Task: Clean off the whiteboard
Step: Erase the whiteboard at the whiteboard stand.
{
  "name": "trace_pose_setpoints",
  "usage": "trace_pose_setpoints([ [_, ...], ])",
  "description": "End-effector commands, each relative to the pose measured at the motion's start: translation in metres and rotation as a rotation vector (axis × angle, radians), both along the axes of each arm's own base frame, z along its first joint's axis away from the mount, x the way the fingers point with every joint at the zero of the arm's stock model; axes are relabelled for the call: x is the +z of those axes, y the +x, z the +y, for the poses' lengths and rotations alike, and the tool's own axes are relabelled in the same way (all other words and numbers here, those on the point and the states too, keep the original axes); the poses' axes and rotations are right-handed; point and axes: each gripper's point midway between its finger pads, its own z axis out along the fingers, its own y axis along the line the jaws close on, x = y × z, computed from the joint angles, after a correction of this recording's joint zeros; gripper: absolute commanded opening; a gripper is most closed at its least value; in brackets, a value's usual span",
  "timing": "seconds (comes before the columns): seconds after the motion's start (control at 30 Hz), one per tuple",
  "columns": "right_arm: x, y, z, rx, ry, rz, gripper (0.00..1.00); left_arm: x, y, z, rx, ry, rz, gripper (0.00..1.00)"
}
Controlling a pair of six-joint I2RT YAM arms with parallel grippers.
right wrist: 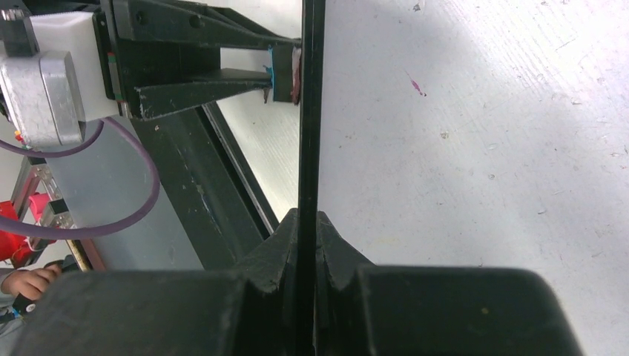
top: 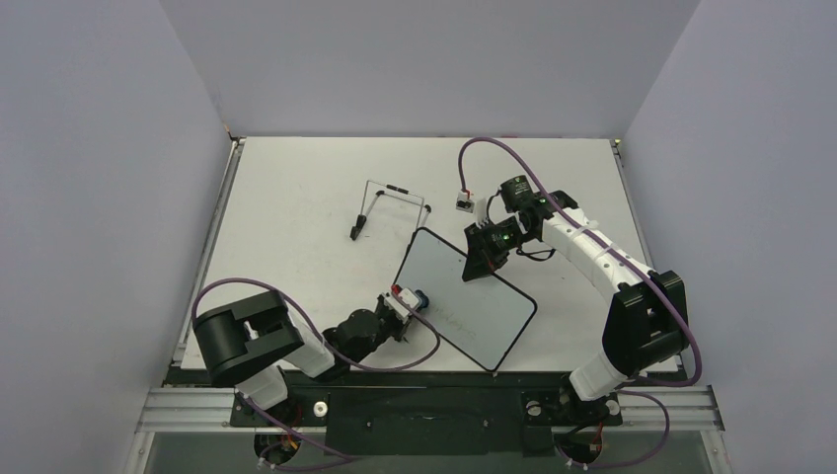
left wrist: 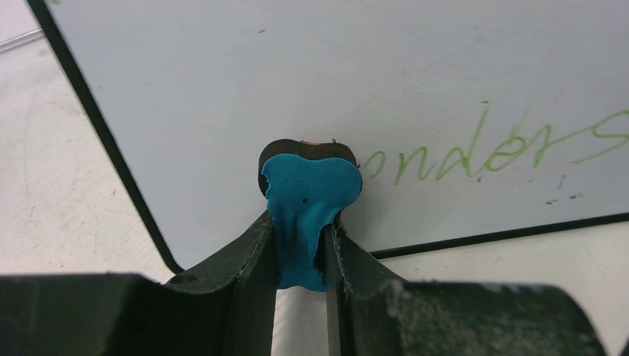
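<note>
Against glossy, round-cornered whiteboard, squashed blue eraser in left gripper

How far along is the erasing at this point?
Done: the right gripper clamps the whiteboard by its edge, and the left gripper grips the blue eraser. In hand: the eraser presses on the board beside the green writing. Left: that writing shows unerased, so the wiping seems mostly ahead.

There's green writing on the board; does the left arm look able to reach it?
Likely yes: the left gripper holds the eraser against the whiteboard, right beside the writing, nothing between.
</note>
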Motion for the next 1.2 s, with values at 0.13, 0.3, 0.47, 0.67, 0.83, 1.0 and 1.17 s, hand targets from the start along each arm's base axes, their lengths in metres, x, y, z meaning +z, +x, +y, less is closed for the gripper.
trace_pose_setpoints([
  [0.13,0.029,-0.006,0.012,0.042,0.105,-0.049,0.00,0.029,-0.018,-0.042,-0.173,-0.051,-0.083,0.00],
  [0.3,0.028,-0.006,0.012,0.042,0.104,-0.049,0.00,0.034,-0.013,-0.036,-0.136,-0.070,-0.087,0.00],
  [0.47,0.029,-0.006,0.012,0.043,0.105,-0.050,0.00,0.032,-0.005,-0.023,-0.094,-0.102,-0.068,0.00],
  [0.67,0.028,-0.006,0.012,0.043,0.105,-0.047,0.00,0.028,-0.001,-0.021,-0.096,-0.122,-0.050,0.00],
  [0.83,0.029,-0.006,0.012,0.043,0.105,-0.050,0.00,0.027,-0.020,-0.053,-0.187,-0.069,-0.099,0.00],
  [1.0,0.029,-0.006,0.012,0.043,0.107,-0.048,0.00,0.030,-0.018,-0.053,-0.159,-0.071,-0.109,0.00],
  [1.17,0.029,-0.007,0.012,0.045,0.108,-0.049,0.00,0.026,0.001,-0.030,-0.066,-0.122,-0.074,0.00],
])
